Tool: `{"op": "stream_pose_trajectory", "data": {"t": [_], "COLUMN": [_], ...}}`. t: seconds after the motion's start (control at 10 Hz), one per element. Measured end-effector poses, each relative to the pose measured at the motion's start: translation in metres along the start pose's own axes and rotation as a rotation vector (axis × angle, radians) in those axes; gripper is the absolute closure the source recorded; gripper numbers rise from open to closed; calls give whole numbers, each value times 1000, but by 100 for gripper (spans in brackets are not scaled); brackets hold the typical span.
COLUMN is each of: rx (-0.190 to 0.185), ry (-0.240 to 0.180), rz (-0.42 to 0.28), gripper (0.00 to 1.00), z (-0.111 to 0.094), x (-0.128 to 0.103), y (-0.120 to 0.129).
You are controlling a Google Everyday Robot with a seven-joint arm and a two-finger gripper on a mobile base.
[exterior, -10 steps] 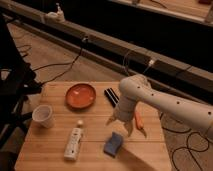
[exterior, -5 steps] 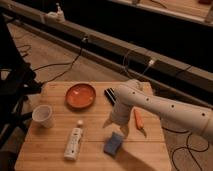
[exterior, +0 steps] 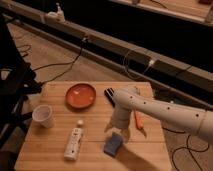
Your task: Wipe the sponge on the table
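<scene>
The blue sponge lies on the light wooden table near its front edge, right of the middle. My gripper hangs at the end of the white arm just above the sponge's far side. It is open, with one finger on the left and one on the right, and nothing between them. The wrist hides part of the tabletop behind the sponge.
An orange bowl sits at the back of the table, with a black block to its right. A white cup stands at the left and a white bottle lies in front. An orange stick-like object lies right of the gripper. Cables run over the floor behind.
The arm has moved down, which brought the gripper closer to the sponge. The sponge has not moved.
</scene>
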Motion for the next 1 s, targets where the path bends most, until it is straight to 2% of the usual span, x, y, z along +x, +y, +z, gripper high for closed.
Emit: {"op": "stream_pose_trajectory", "data": {"t": [0.4,0.5,0.9,1.0], "rx": [19,22,41,43], "ry": [-49,-58,-71,-77], "rz": [27,24,20,31], "gripper": [29,34,72,86], "z": [30,35,43,44], "x": [7,8,9,5], "y": [-1,0,0,4]}}
